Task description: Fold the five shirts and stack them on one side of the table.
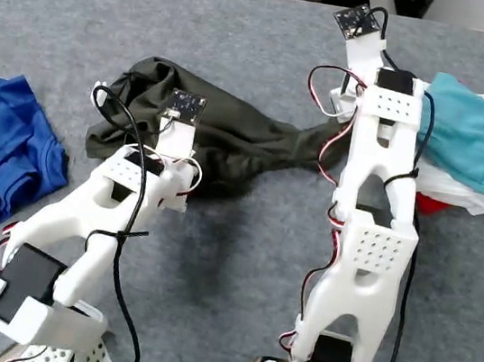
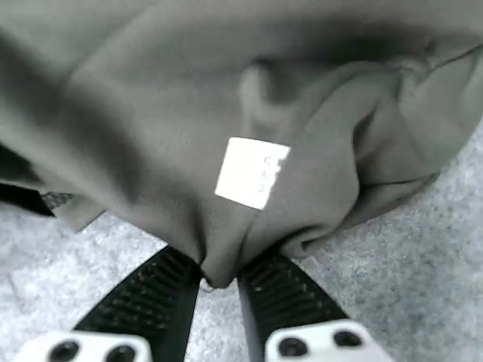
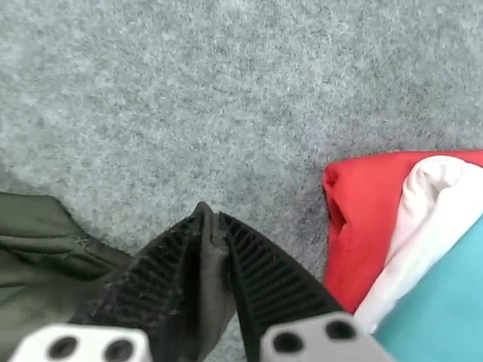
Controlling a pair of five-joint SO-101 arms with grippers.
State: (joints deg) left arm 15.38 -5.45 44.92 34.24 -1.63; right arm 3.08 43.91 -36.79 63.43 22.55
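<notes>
Fingers (image 2: 155, 294) of the left gripper (image 2: 219, 277) clamp a fold of the crumpled olive-green fabric shirt (image 1: 231, 134), mid-way across the grey felt bench (image 1: 239, 262), beside its white label (image 2: 251, 172); the right gripper (image 3: 212, 220) pinches the shirt's drawn-out far end. A teal shirt (image 1: 477, 134), white shirt (image 1: 446, 186) and red shirt (image 1: 428, 205) lie heaped behind the right arm, partly hidden; a blue shirt (image 1: 1, 145) is cut off at the edge.

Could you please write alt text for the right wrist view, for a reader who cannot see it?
The right gripper is shut on a fold of the olive shirt, over the grey table. Close by lies a pile of a red shirt, a white shirt and a teal shirt.
</notes>
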